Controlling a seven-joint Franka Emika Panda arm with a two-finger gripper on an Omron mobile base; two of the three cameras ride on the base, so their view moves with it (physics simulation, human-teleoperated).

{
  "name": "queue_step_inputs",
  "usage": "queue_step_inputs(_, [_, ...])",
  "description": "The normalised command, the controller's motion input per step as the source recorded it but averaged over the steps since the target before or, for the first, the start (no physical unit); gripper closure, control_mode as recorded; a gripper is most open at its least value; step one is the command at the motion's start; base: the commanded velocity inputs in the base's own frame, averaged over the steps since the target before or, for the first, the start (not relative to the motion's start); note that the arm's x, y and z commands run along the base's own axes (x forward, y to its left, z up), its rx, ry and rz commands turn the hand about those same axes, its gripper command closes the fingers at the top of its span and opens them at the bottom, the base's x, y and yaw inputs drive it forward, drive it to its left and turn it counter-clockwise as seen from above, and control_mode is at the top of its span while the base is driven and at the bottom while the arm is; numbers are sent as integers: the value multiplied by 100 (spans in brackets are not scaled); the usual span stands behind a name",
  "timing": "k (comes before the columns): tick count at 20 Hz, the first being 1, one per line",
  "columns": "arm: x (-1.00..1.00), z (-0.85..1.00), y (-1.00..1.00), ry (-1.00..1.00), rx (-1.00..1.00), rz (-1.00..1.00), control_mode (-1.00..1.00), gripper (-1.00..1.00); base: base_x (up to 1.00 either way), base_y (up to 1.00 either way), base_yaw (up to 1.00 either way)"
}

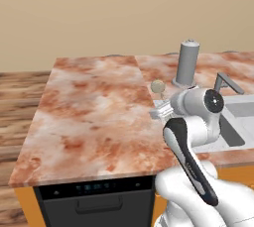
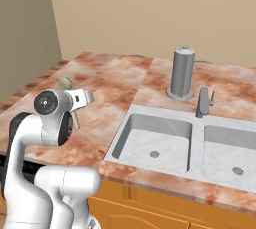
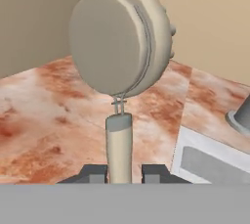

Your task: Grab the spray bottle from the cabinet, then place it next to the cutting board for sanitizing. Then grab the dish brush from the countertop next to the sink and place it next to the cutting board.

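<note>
Left base view: the reddish-pink and cream marbled stone tabletop point(image 1: 94, 117) fills the middle of the frame, over a dark appliance front point(image 1: 96, 203) at the bottom. The white robot arm point(image 1: 196, 171) rises from the lower right. The jaws point(image 1: 159, 109) are seen right of centre, and the small brush with a round beige head on a thin pale handle point(image 1: 158, 86) is held above the stone, its head uppermost. A tall grey cylinder point(image 1: 188, 63) stands behind it in the upper right, and the angular grey faucet point(image 1: 226, 83) and part of the grey steel sink point(image 1: 238, 117) lie at the right edge.

Right base view: the arm occupies the lower left, with the brush showing just past the hand at the left. The double-basin sink takes up the lower right, with the faucet behind it and the grey cylinder above centre, standing on the tabletop.

Hand view: the brush handle is pinched between the two dark fingertips point(image 3: 93, 173) at the bottom centre, so the jaws are pressed against it. The round head fills the upper middle, clear of the stone behind it.
</note>
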Motion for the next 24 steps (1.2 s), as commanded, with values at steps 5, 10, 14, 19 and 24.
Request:
queue_step_inputs(5, [-56, 100, -11, -19, 10, 0, -100, 100, 0, 0, 0])
queue_step_inputs(10, [-84, 41, -62, -16, 1, -7, -100, 100, 0, 0, 0])
queue_step_inputs(14, [-100, 3, -84, -26, 0, -15, -100, 100, 0, 0, 0])
queue_step_inputs(19, [-20, 1, -19, -4, 1, -3, 100, 100, -80, -74, -11])
queue_step_inputs(24, [0, 0, 0, 0, 0, 0, 100, 100, -81, -98, -22])
